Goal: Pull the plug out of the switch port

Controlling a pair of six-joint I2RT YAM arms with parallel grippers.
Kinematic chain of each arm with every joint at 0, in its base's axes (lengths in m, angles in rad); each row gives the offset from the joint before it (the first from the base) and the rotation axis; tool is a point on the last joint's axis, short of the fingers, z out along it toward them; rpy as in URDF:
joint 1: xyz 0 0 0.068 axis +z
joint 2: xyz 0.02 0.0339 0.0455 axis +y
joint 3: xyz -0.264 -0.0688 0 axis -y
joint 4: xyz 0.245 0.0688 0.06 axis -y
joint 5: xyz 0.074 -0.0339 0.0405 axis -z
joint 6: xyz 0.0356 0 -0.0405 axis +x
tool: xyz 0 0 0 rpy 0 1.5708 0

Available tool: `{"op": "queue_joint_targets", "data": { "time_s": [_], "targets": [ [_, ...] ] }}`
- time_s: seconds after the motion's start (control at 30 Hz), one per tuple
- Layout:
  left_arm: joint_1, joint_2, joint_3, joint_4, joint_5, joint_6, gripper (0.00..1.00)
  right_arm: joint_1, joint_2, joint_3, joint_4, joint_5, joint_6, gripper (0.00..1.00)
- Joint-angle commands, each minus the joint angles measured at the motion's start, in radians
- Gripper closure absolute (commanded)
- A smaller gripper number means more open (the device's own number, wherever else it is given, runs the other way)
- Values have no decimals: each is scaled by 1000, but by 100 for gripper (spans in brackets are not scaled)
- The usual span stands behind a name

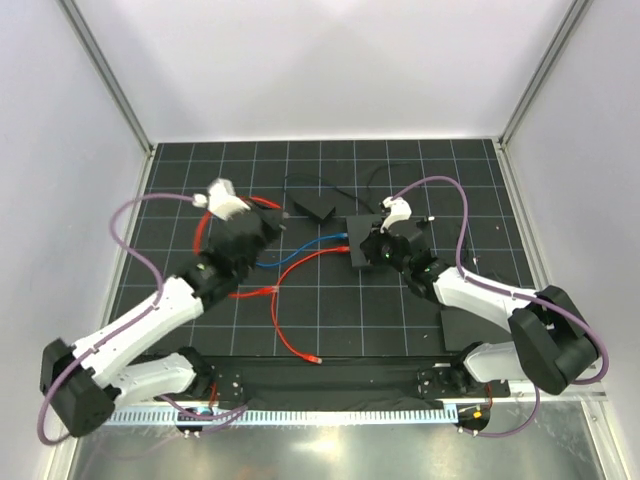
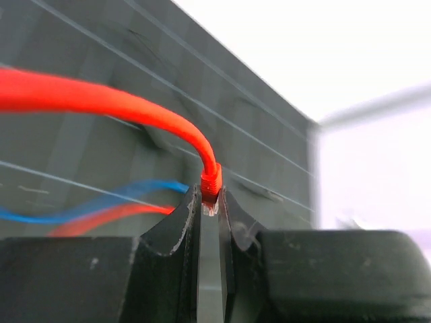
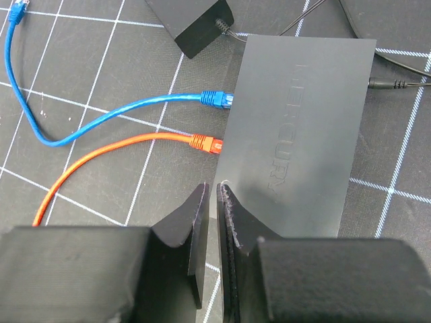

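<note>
Left gripper is pinching a red plug; right gripper, pressed together, is sitting beside the matte-black switch right of worktop centre, with 2 seated: blue plug, orange plug.

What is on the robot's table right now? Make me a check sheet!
Surface: black mat with white grid lines, flat.
Job's things: flat matte-black rectangular switch; blue plug and orange plug both sit in its edge.
Clutter: small black power brick; thin black square plate.
Grippers: left gripper shut on a loose red plug; right gripper shut, at the switch's near corner.
Cables: blue cable and orange cable run to the switch; red cable rises from the held plug.
Surroundings: plain white walls.
</note>
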Motion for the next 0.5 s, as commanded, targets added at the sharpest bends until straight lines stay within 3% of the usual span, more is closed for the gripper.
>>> {"op": "queue_joint_targets", "data": {
  "time_s": [0.0, 0.1, 0.13, 0.2, 0.23, 0.27, 0.33, 0.47],
  "targets": [
    [237, -20, 98, -408, 147, 127, 100, -2, -20, 2, 19, 21, 0, 83],
    [421, 5, 171, -505, 314, 219, 100, -2, -9, 10, 14, 10, 3, 83],
    [546, 14, 179, -510, 373, 235, 100, -2, -4, 16, 11, 10, 5, 83],
    [747, 47, 178, -493, 674, 236, 100, -2, 2, 19, 7, 8, 6, 82],
    [812, 58, 167, -474, 675, 236, 100, -2, 2, 19, 6, 7, 5, 83],
    [872, 77, 149, -437, 794, 210, 100, -2, 2, 18, 6, 8, 6, 83],
    [963, 136, 133, -411, 836, 189, 100, -4, -1, 16, 5, 8, 6, 83],
    [983, 241, 122, -358, 838, 173, 100, -2, 2, 19, 0, 8, 6, 83]
  ]
}}
